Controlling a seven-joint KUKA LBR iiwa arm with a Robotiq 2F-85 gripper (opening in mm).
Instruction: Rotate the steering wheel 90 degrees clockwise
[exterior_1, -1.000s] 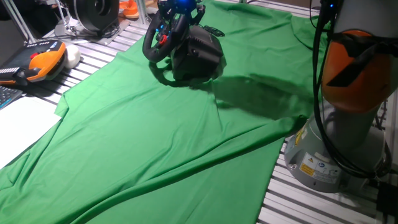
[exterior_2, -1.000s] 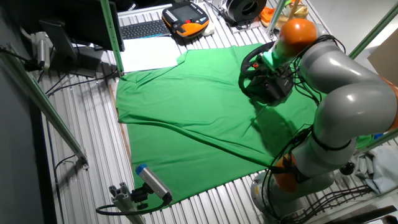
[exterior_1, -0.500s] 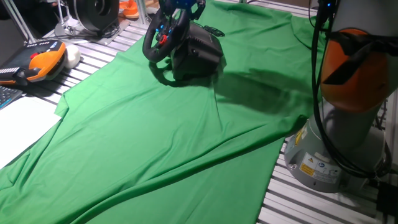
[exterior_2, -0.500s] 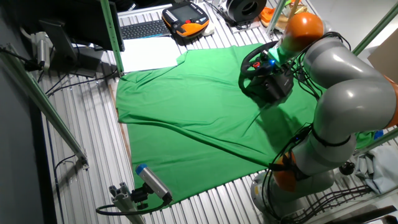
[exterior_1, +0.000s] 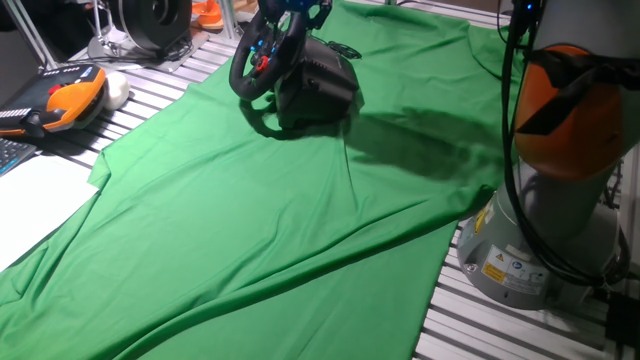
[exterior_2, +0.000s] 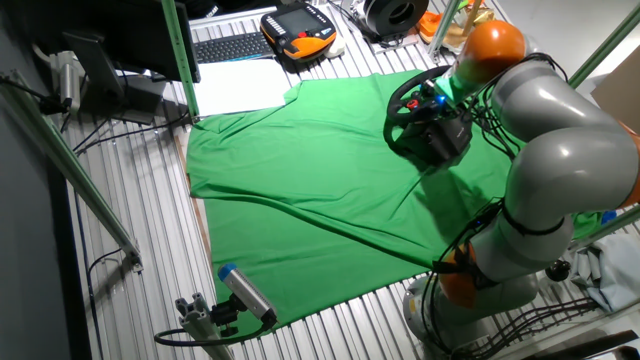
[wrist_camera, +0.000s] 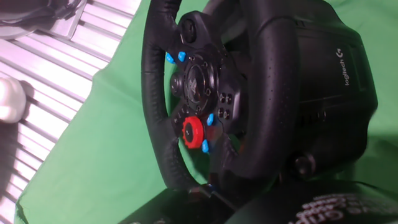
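Note:
The black steering wheel (exterior_1: 260, 58) stands on its bulky black base (exterior_1: 322, 88) at the far end of the green cloth (exterior_1: 260, 220). It also shows in the other fixed view (exterior_2: 408, 108). In the hand view the wheel (wrist_camera: 261, 81) fills the frame, with a red button and blue buttons on its hub (wrist_camera: 198, 87). My gripper (exterior_1: 292, 8) is at the wheel's top rim, its fingers apart around it. In the hand view my gripper (wrist_camera: 217, 208) shows as two dark fingers at the bottom edge, apart, with the wheel's rim between them.
An orange teach pendant (exterior_1: 68, 100) and a white object (exterior_1: 118, 90) lie left of the cloth. A round black-and-silver disc device (exterior_1: 155, 20) stands at the back left. White paper (exterior_1: 30, 200) lies at the left. The arm's base (exterior_1: 520, 250) stands at the right.
My gripper has barely moved at the wheel's top rim. The wheel and its base have stayed in place.

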